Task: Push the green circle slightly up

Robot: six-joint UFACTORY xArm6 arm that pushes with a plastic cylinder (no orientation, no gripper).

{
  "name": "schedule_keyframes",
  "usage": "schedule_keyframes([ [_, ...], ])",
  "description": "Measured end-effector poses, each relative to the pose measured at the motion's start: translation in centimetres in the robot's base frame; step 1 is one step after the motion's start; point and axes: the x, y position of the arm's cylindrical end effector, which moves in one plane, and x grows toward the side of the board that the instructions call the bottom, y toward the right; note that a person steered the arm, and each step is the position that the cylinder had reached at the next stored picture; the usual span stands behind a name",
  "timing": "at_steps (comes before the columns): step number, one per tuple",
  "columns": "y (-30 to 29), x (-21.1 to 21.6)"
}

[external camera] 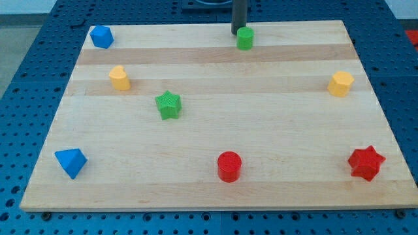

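My rod [239, 14] comes down from the view's top edge, straight and dark, close to upright — only its lower length shows. My tip [236, 33] sits on the board near the top edge, slightly right of centre.

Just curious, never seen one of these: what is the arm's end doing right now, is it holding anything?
No pincer here: my tip holds nothing.
It sits just above and left of the green circle, at the view's top; contact cannot be told.

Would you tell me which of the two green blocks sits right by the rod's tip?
The green circle near the view's top edge; my tip sits just above-left of it. The green star lies much lower, toward the view's left.
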Motion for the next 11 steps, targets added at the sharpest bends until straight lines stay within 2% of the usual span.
schedule_keyframes([
  [1, 0.4, 0.0],
  [3, 6.6, -0.5],
  [4, 5.5, -1.3],
  [5, -0.5, -1.8],
  [6, -4.0, 0.9],
  [7, -3.5, 5.4],
  [8, 0.2, 5.0],
  [10, 6.4, -1.4],
  [11, 2.8, -0.2],
])
